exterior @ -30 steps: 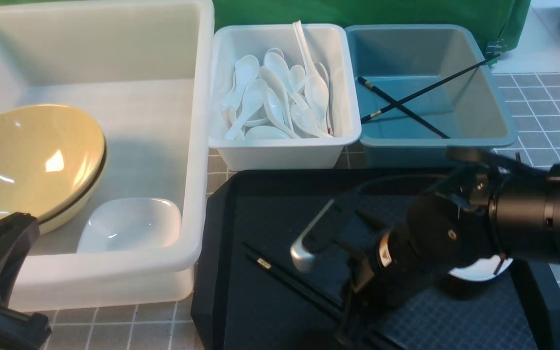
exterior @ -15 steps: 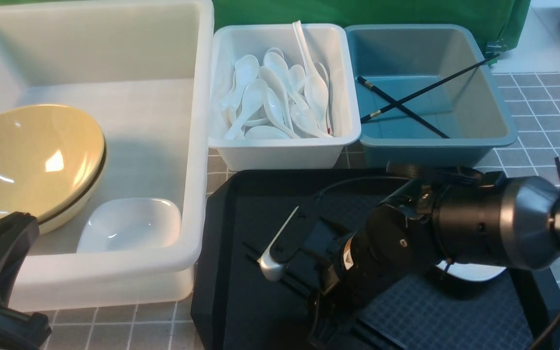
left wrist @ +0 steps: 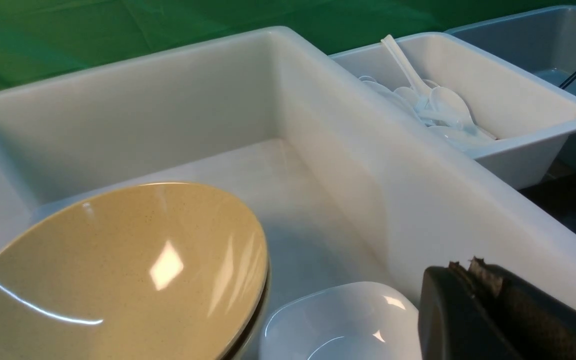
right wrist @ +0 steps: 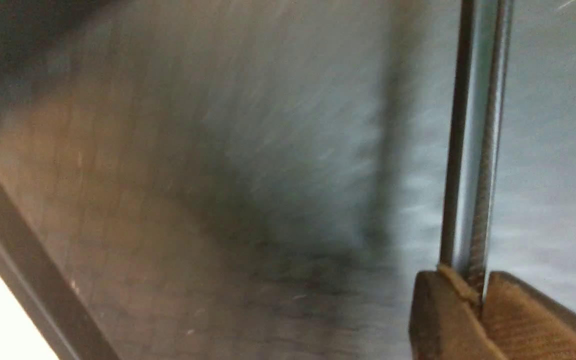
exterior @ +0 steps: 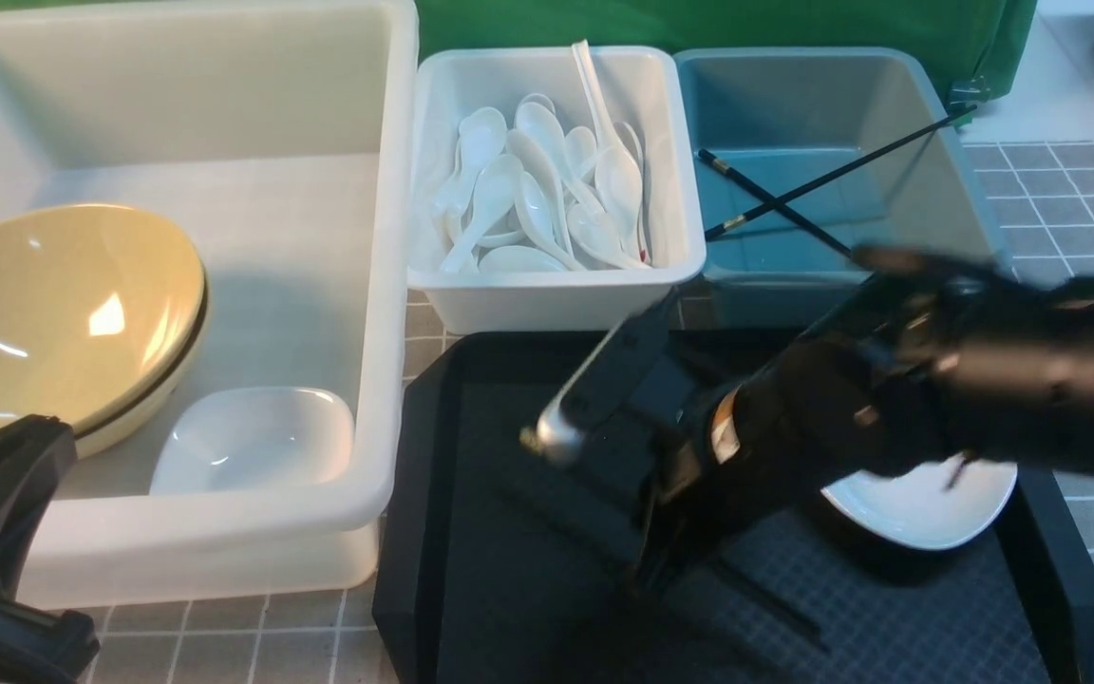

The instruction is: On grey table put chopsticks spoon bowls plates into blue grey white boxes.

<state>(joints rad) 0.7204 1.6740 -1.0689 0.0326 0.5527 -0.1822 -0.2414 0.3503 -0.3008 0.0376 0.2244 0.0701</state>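
Above the near tray, right gripper pinches chopsticks, presumably bound for the far blue-grey box; left gripper sits clenched, empty.

I have the large box on the table at far left. Inside it, stacked bowls lie at the left, with a small plate just beside them, nearer me. To its right is the middle box holding the spoons, then the right box with two chopsticks crossed in it. The tray lies before those two boxes, with a second plate on its right side. Above it, my right gripper clamps a pair of sticks.
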